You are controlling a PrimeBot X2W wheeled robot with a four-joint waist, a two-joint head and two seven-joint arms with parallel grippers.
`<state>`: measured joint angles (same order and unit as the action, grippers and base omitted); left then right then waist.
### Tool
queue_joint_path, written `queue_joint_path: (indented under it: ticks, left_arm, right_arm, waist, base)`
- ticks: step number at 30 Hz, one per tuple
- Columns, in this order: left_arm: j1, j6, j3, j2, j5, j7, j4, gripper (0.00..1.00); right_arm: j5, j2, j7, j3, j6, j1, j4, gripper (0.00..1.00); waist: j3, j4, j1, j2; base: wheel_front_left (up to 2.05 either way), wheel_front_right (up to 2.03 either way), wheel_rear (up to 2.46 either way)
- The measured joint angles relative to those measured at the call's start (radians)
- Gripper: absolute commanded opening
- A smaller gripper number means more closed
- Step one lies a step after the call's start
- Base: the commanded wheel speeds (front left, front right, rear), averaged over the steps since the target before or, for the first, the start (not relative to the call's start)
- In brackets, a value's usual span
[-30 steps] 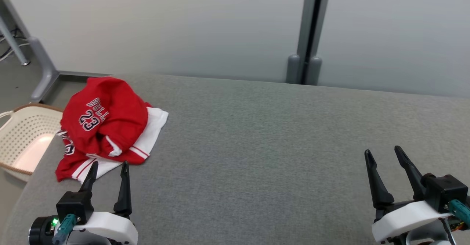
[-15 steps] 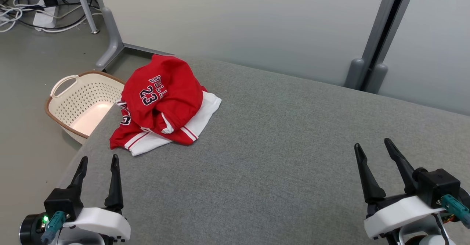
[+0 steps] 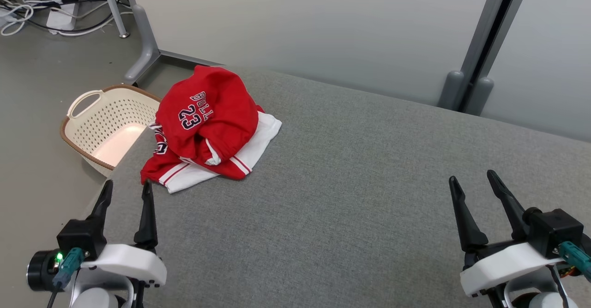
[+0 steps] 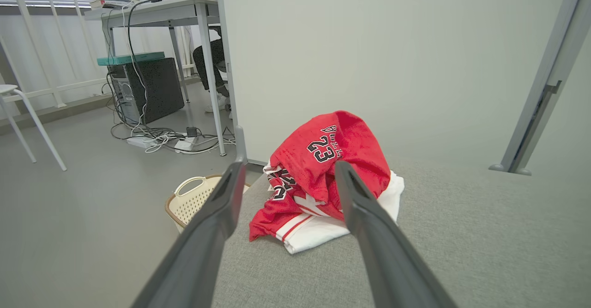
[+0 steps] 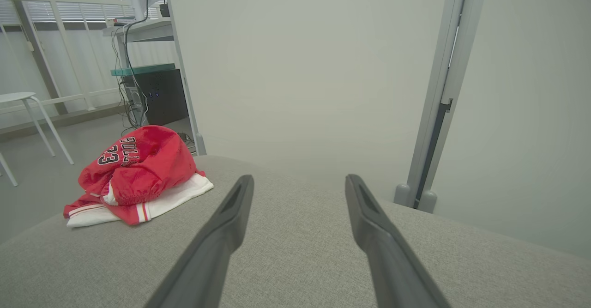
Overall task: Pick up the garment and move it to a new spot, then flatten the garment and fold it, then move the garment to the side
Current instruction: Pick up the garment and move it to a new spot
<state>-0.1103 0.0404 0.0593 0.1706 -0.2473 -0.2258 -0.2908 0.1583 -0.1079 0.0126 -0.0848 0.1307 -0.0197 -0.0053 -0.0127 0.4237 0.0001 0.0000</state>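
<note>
Left jaws: open wide, nothing between them; the two dark fingers point(image 3: 147, 211) stand over the near left edge of the bench point(image 3: 351, 197), tips pointing towards the garment and apart from it.
Right jaws: open wide, nothing held; fingers point(image 3: 464, 215) over the near right part of the bench, well apart from the garment.
Garment point(image 3: 208, 123): one red jersey with white trim and panels, lettering and the number 23 uppermost. Crumpled in a rounded heap, the white part spread flat beneath it. Lies on the bench at the far left corner, close to the left edge. In the left wrist view it point(image 4: 318, 160) sits ahead, between the two fingers; in the right wrist view it point(image 5: 138, 169) is off to the left.
Bench: grey woven covering, rounded far left corner.
Basket point(image 3: 106, 118): cream, perforated, brown rim, loop handle. On the floor, just beside the left edge of the bench, near the garment.
Partition point(image 3: 300, 26): pale panel behind the far edge, with a grey upright post point(image 3: 485, 45).
Floor items: power strip with cables point(image 3: 55, 17); dark computer tower point(image 4: 147, 88) under a desk.
</note>
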Motion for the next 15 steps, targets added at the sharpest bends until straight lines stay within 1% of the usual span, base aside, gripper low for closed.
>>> queue_joint_path:
  ticks: [3,5,8,11,15]
  left_arm:
    - [-0.044,-0.007,0.01,-0.007,-0.004,0.016,-0.015,1.0]
    - [-0.086,-0.02,0.009,-0.006,-0.017,0.02,-0.035,1.0]
    - [-0.173,-0.032,0.003,-0.005,-0.036,0.021,-0.089,1.0]
    - [-0.274,-0.049,-0.007,0.001,-0.055,0.019,-0.162,1.0]
    - [-0.411,-0.068,-0.02,0.027,-0.071,0.021,-0.295,1.0]
  right_arm:
    - [0.0,-0.001,0.016,0.001,0.0,-0.004,-0.01,1.0]
    - [-0.003,-0.006,0.03,0.001,0.0,-0.015,-0.026,1.0]
    - [-0.006,-0.021,0.051,0.003,0.0,-0.052,-0.051,1.0]
    - [-0.012,-0.04,0.07,0.007,0.0,-0.079,-0.076,1.0]
    - [-0.014,-0.061,0.091,0.01,0.0,-0.125,-0.105,1.0]
  waist:
    - [0.018,-0.008,0.0,0.0]
    - [0.039,-0.017,0.0,0.0]
    - [0.084,-0.035,0.0,0.0]
    - [0.138,-0.057,0.0,0.0]
    - [0.216,-0.091,0.0,0.0]
  base:
    - [0.0,0.0,0.0]
    - [0.0,0.0,0.0]
    - [0.0,0.0,0.0]
    - [0.0,0.0,0.0]
    - [0.0,0.0,0.0]
